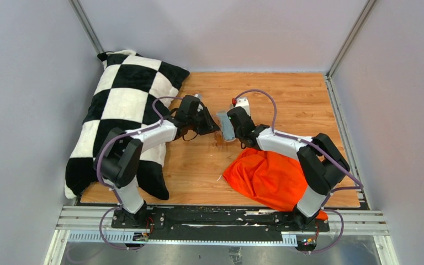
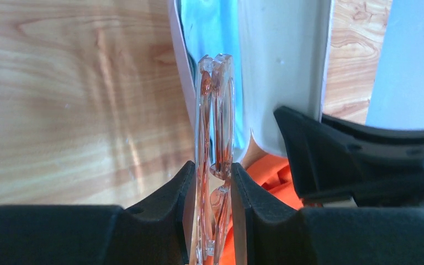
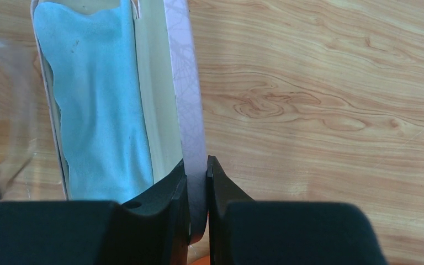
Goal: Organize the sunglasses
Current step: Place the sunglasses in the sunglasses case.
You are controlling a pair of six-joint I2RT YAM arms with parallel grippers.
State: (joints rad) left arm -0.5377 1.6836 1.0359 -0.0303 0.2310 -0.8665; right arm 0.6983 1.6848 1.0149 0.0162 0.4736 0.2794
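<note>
L pincer (image 2: pixel 212 178) clamps sunglasses (image 2: pixel 215 110); R pincer (image 3: pixel 197 172) pinches pink case (image 3: pixel 187 83).

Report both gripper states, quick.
Left gripper: closed, holding the folded amber translucent sunglasses.
Right gripper: closed, pinching the wall of the pale pink oblong case.

Glossy translucent amber plastic sunglasses (image 2: pixel 214 118); smooth pale case (image 3: pixel 189 83) (matt blue cloth (image 3: pixel 96 110) inside); wood-grain table (image 3: pixel 320 110), faintly sheened.
</note>
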